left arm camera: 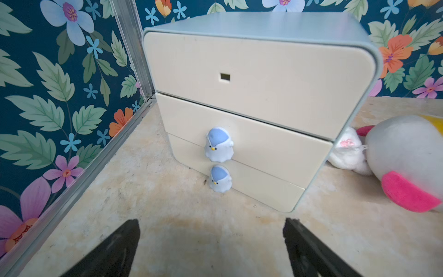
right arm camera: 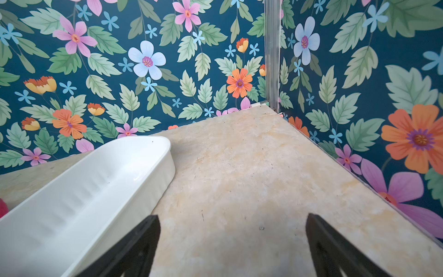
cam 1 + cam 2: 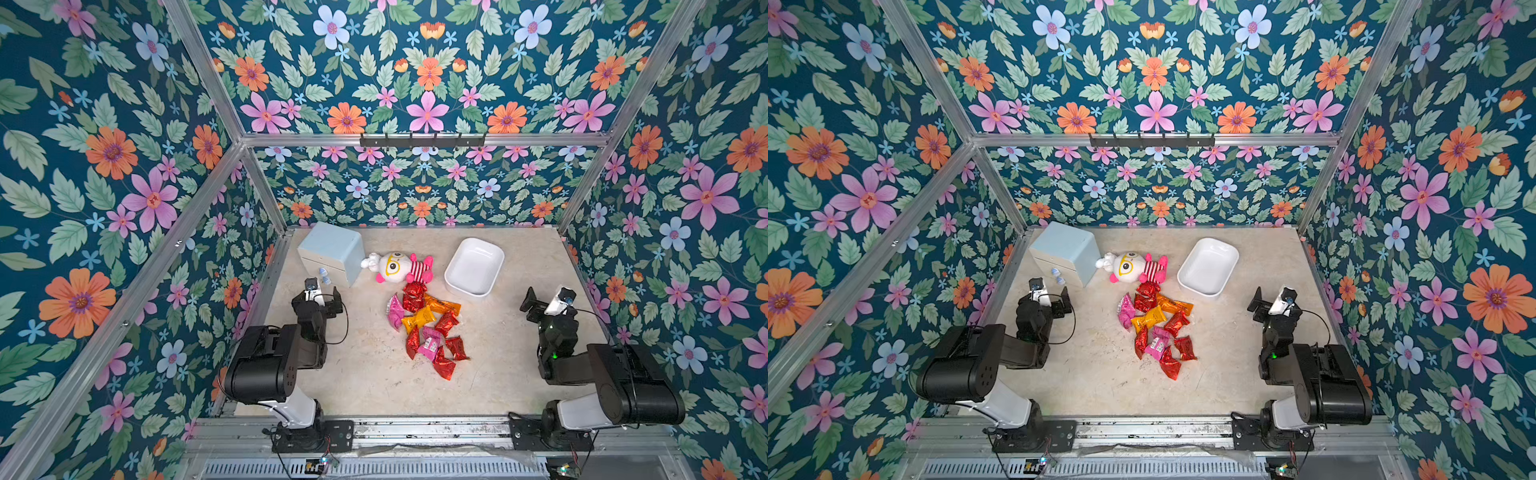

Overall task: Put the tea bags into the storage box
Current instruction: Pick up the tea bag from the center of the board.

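Nearest, the two arms reach up from the front rail. The left end effector (image 1: 211, 221) is released, its fingers (image 1: 119, 242) spread wide over bare counter (image 1: 167, 191) with nothing between them. The right end effector (image 2: 232, 217) is likewise released, fingers apart above the counter.

Between the two, in both top views, the tea bags (image 3: 428, 328) (image 3: 1156, 328) lie in a loose overlapping pile of red, orange and pink on the middle of the counter. They are well apart from either end effector and all outside the box.

Just beyond the pile's far end, toward the right, sits the box (image 3: 473, 266), white and turned at an angle. It is nearer the right end effector (image 3: 536, 303) than the left; in the right wrist view the box (image 2: 96, 191) lies close beside one finger.

Level with the box, a doll (image 3: 397, 268) lies on its side just past the pile. Farthest left stands a pale blue cabinet (image 3: 332, 249), facing the left end effector (image 3: 328, 299), its drawers (image 1: 251, 144) pushed in.
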Robot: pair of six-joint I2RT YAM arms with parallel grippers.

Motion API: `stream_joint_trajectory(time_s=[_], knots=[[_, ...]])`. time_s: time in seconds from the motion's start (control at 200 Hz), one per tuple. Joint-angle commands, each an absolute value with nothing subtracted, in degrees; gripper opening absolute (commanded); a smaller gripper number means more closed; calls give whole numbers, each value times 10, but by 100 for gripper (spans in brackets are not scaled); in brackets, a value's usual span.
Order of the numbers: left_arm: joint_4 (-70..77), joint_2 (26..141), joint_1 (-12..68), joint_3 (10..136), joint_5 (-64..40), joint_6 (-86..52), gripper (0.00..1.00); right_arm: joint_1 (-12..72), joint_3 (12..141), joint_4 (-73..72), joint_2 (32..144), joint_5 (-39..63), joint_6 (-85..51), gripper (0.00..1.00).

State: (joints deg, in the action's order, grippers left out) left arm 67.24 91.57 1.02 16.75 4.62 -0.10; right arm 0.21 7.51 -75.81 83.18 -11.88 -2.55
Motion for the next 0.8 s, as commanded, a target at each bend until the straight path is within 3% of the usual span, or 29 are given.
stream_joint_trajectory(time_s=[0.0, 0.795], knots=[[685, 915, 10, 169, 44, -3, 99, 2, 78, -768, 832, -117, -28, 100], [683, 916, 10, 170, 44, -3, 99, 3, 77, -773, 831, -116, -27, 99]])
